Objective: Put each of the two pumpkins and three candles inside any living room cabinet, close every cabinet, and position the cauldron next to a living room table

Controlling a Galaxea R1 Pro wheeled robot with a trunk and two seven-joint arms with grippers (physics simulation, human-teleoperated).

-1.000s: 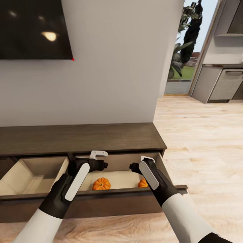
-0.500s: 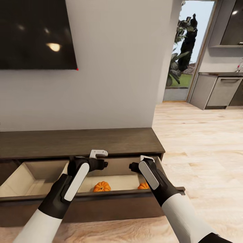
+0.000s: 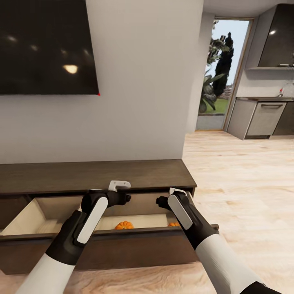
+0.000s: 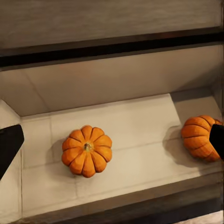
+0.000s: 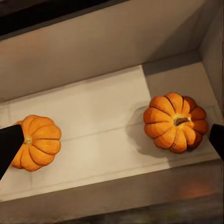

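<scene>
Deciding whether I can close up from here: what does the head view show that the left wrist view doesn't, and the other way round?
Head view: the cabinet top, a second open drawer beside the pumpkin one, both grippers, left and right, held above the drawers, and the TV.
Left wrist view: the whole drawer floor, with both pumpkins lying apart on it.
Both: the two pumpkins inside the open drawer.

A home's living room, open to a kitchen. A large dark television point(image 3: 45, 47) hangs on the pale wall at ten o'clock, above a long low dark-brown cabinet point(image 3: 94, 175). Light wood-plank floor point(image 3: 245, 183) runs toward two o'clock, where grey kitchen cupboards point(image 3: 257, 118) stand beside a tall glazed doorway point(image 3: 218, 77) showing garden plants.
</scene>
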